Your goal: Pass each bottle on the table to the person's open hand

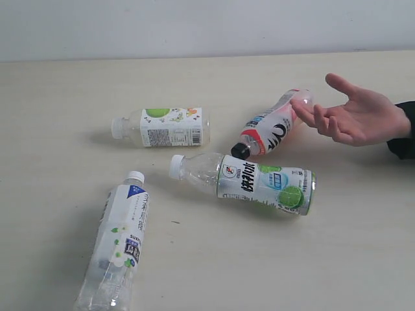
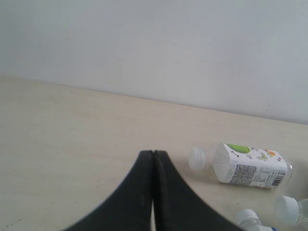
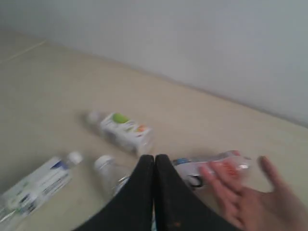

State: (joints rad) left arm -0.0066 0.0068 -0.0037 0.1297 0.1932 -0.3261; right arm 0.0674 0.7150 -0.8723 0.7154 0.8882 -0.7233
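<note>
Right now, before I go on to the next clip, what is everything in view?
short white-capped bottle: one, clear, green-and-white label, lying at the back left.
black-capped bottle: one, clear, red-and-white label, lying with its base by the hand's fingertips.
lime-label bottle: one, clear, white cap, lying mid-table.
blue-label bottle: one, clear, white cap, lying at the near left.
table: one, pale beige, under everything.
wall: one, pale grey, behind the table.
person's open hand: one, bare, black cuff, at the right.
left gripper: one, black, shut, above the table.
right gripper: one, black, shut, above the bottles.
</note>
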